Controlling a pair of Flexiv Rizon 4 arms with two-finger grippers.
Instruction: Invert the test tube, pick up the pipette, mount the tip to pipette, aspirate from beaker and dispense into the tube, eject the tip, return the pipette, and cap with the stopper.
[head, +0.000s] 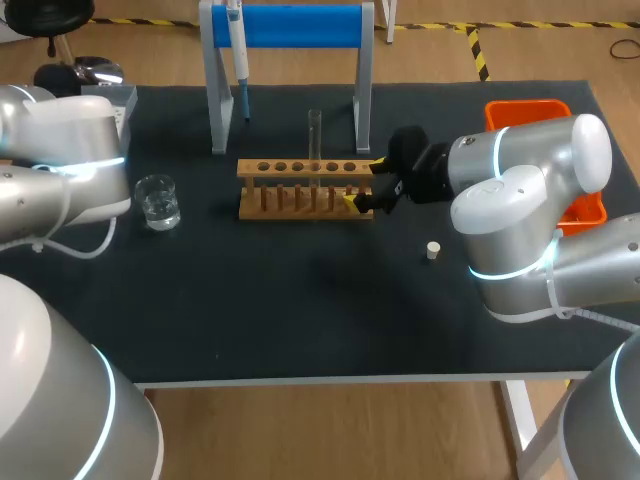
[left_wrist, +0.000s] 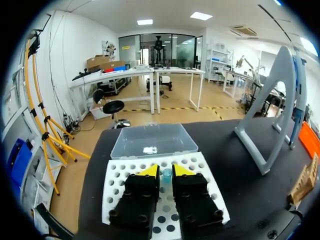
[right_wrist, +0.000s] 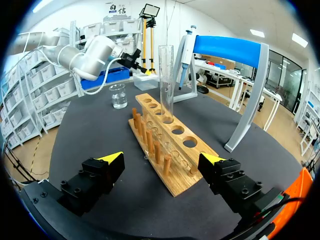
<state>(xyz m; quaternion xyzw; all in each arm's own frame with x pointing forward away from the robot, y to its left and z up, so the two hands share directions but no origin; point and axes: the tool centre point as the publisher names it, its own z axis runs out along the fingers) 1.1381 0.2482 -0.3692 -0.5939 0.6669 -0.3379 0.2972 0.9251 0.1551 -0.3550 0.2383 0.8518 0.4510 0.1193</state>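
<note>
The dark desk (head: 300, 320) carries everything, and the layout suits a job shared by two arms. A tall stand (head: 296, 26) with a blue bar sits at the middle of the far edge, so the pipette (head: 238, 50) hanging on it stays upright and off the mat; it is not yet picked up. In front of the stand, the wooden rack (head: 300, 190) lies parallel to the far edge. An orange bin (head: 525, 110) sits in the far right corner, probably for ejected tips. In the far left corner is a white tip tray (left_wrist: 117, 185), with a clear lid (left_wrist: 150, 140) just beyond it. The left end effector (left_wrist: 166, 171) hangs over that tray, its fingers drawn close with a slim gap, clamped on nothing as far as I can judge; a blue tip (left_wrist: 166, 176) shows in the gap. The right end effector (head: 365, 185) sits at the rack's right end, fingers spread wide and holding nothing. A beaker (head: 158, 200) of clear liquid stands toward the left edge. The test tube (head: 315, 140) stands upright in a middle hole, mouth up, seemingly ready to be filled. The small white stopper (head: 432, 250) waits toward the right edge.
</note>
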